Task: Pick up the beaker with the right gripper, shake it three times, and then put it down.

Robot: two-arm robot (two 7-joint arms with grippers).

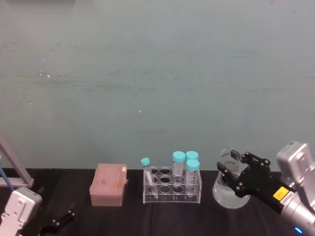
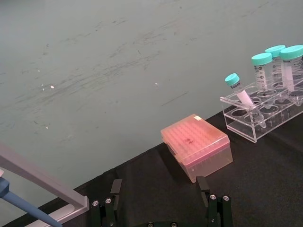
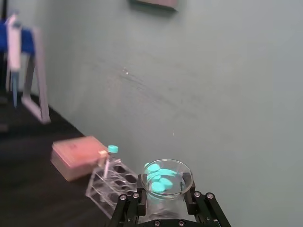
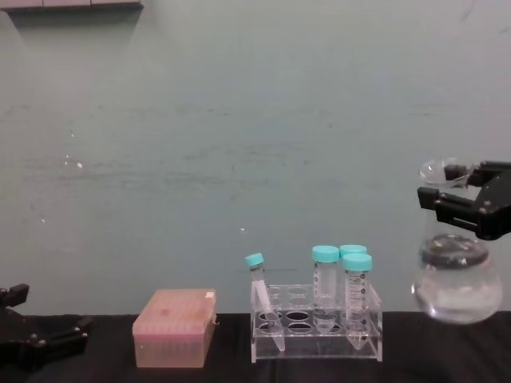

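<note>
Right gripper (image 4: 449, 199): clamped on the neck of the beaker (image 4: 457, 291), just under the flared rim; the right wrist view shows a jaw pressed to the glass on either side.
Beaker position: at the right end of the table, right of the tube rack (image 4: 315, 319); from the chest view I judge its base is off the surface and its neck near upright.
Step in hand: the shake, as I read it. I would keep the strokes short, hold the neck upright so the liquid sits low in the wide base, and steer away from the rack.
Risk: smooth glass may slip in hard jaws, so I would not loosen until the base sits flat.
Left gripper (image 2: 161, 208): parked low at the left, jaws apart, holding nothing.
Surface: black tabletop (image 1: 147, 219), with a pink tip box (image 1: 108, 184) left of the rack.
Room: plain teal wall (image 1: 147, 73) close behind the table, and a pipette stand (image 1: 12, 164) at the far left.
</note>
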